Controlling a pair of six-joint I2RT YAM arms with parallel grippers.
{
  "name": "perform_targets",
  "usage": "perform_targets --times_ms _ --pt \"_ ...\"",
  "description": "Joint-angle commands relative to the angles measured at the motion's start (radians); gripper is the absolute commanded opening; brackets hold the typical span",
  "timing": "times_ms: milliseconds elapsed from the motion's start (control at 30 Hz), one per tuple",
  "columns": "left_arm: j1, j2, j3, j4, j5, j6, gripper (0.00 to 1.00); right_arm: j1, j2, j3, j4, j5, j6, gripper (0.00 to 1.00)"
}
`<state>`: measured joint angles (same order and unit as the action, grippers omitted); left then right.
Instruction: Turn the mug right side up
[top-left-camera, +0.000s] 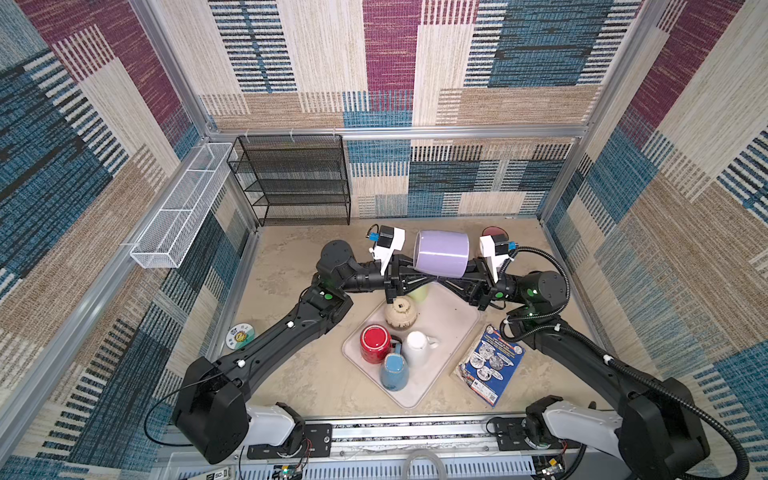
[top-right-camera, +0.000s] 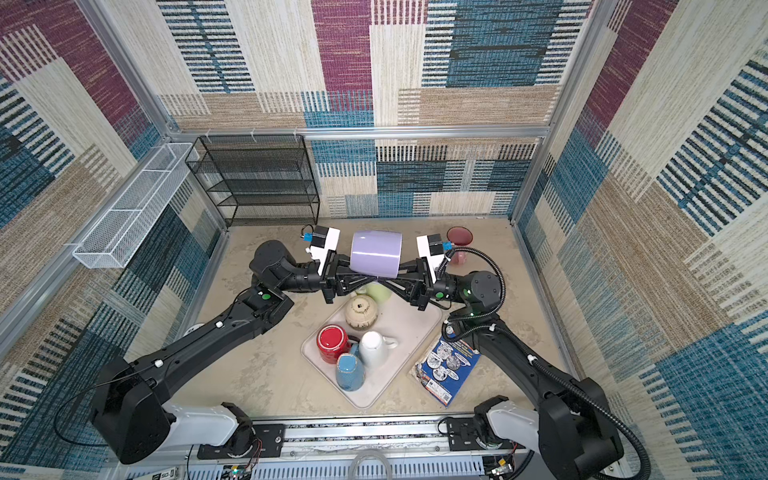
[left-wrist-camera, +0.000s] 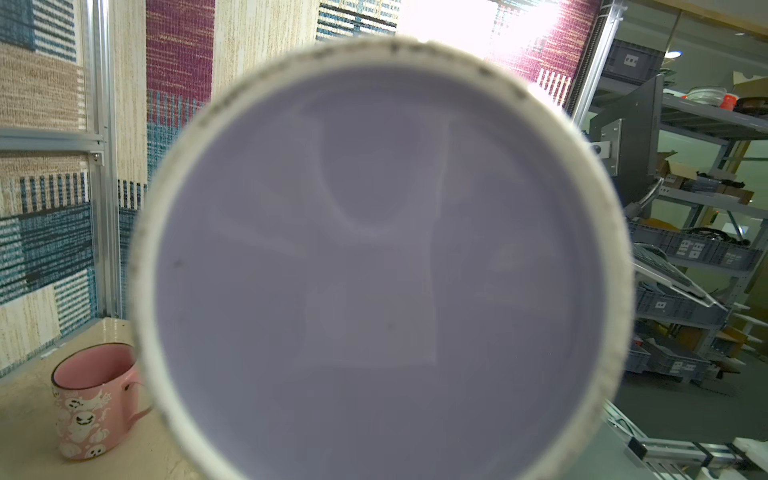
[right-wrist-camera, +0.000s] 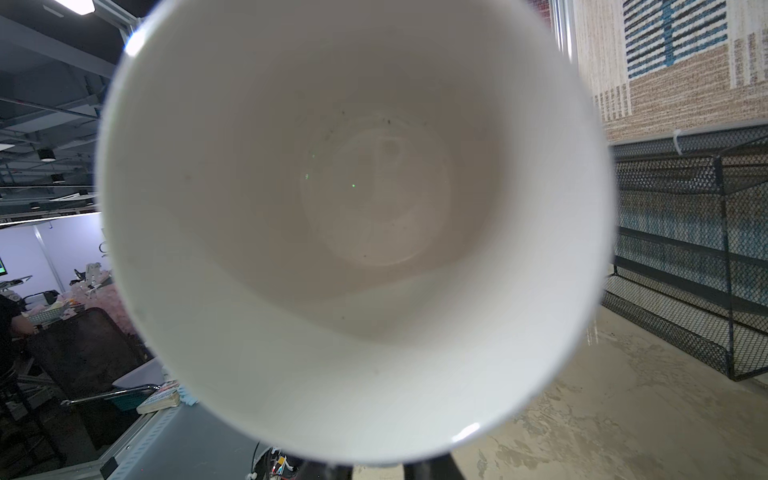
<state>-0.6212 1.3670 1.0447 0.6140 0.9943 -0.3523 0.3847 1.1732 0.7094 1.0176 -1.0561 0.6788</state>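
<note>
Mug lay on its side in the air above the far end of the tray, mouth toward your right arm. Your left gripper and right gripper both clenched it from opposite sides, tips hidden underneath.

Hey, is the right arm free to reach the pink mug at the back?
Probably not yet. The right gripper is shut on the purple mug, held sideways in the air together with the left gripper. The pink mug stands close by, behind that arm.
</note>
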Motion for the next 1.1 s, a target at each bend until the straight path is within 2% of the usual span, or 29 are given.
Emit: perform_targets --times_ms 0,133,333,433,567,667,800,1067 --pt "-0.003 0.013 -0.006 0.034 0.022 -0.012 0.00 0.008 0.005 0.013 0.105 0.024 0.047 0.13" --pt "-0.002 0.007 -0.017 0.028 0.017 -0.001 0.00 0.009 0.002 0.010 0.107 0.029 0.044 0.00" --pt "-0.002 0.009 -0.024 0.029 0.012 -0.002 0.00 0.009 -0.003 -0.004 0.111 0.037 0.045 0.00" --pt "-0.001 -0.001 -0.040 0.045 0.002 0.005 0.07 0.008 -0.003 -0.006 0.113 0.036 0.048 0.00" --pt "-0.002 -0.009 -0.041 0.016 -0.007 0.029 0.28 0.009 -0.015 -0.013 0.112 0.039 0.045 0.00" --pt "-0.002 -0.019 -0.056 0.018 -0.021 0.038 0.35 0.008 -0.021 -0.021 0.110 0.041 0.043 0.00" --pt "0.000 -0.041 -0.070 0.013 -0.043 0.055 0.40 0.009 -0.027 -0.032 0.106 0.042 0.045 0.00" --pt "0.005 -0.069 -0.060 -0.029 -0.055 0.076 0.43 0.008 -0.047 -0.053 0.092 0.041 0.037 0.00"
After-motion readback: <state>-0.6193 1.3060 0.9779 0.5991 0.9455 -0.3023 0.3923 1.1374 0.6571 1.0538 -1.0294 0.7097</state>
